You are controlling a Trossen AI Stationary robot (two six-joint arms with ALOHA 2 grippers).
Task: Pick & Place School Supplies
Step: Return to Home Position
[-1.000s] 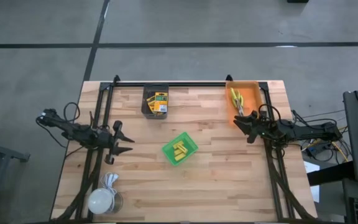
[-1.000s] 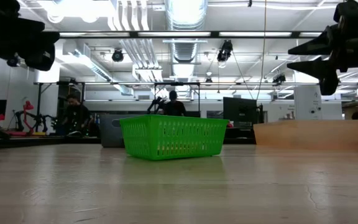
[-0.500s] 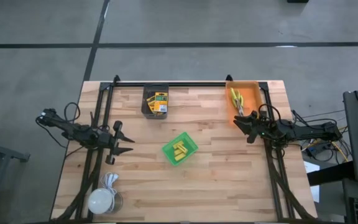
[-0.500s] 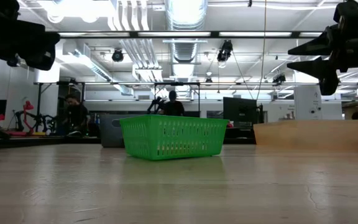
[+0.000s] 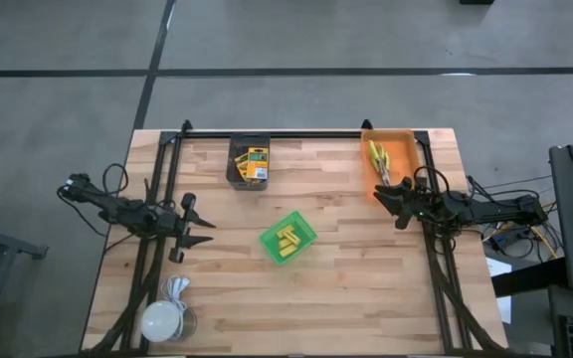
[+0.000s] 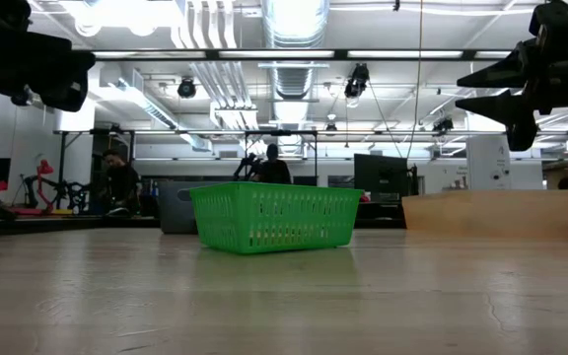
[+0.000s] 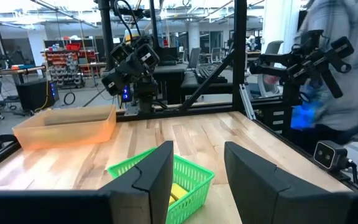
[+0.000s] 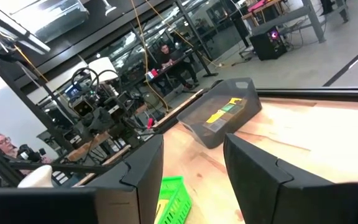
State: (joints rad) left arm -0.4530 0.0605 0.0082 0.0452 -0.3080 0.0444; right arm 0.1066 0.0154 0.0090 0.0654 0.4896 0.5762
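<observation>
You see blocks (image 5: pixel 286 241) in the centre bin (image 5: pixel 302 227); behind it, crayon boxes (image 5: pixel 257 162) in the left bin (image 5: pixel 236 170), pliers (image 5: pixel 379 159) in the right bin (image 5: pixel 404 149).

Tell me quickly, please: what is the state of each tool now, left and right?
Left tool: open, holding nothing.
Right tool: open, holding nothing.

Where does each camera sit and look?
High view: overhead, looking straight down; left gripper and right gripper show.
Low view: tabletop height, looking across; arms up top.
Left wrist: on left arm, faces orange bin; own fingers show.
Right wrist: on right arm, faces grey bin; own fingers show.
All share the green bin.
</observation>
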